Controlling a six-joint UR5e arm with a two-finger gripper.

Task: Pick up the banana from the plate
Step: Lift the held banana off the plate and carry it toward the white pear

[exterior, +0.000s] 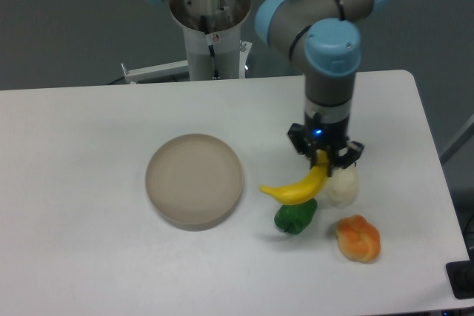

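Note:
The bright yellow curved banana (pixel 299 185) hangs from my gripper (pixel 323 156), which is shut on its upper right end. The banana's lower end points left and sits just above a green pepper. The round beige-tan plate (pixel 194 180) lies to the left of the banana with nothing on it. The banana is off the plate, to its right.
A green pepper (pixel 295 216) lies under the banana. A white garlic-like object (pixel 343 186) sits right beside the gripper. An orange lumpy fruit (pixel 358 238) lies at the front right. The table's right edge (pixel 433 153) is close by. The arm base (pixel 211 20) stands at the back.

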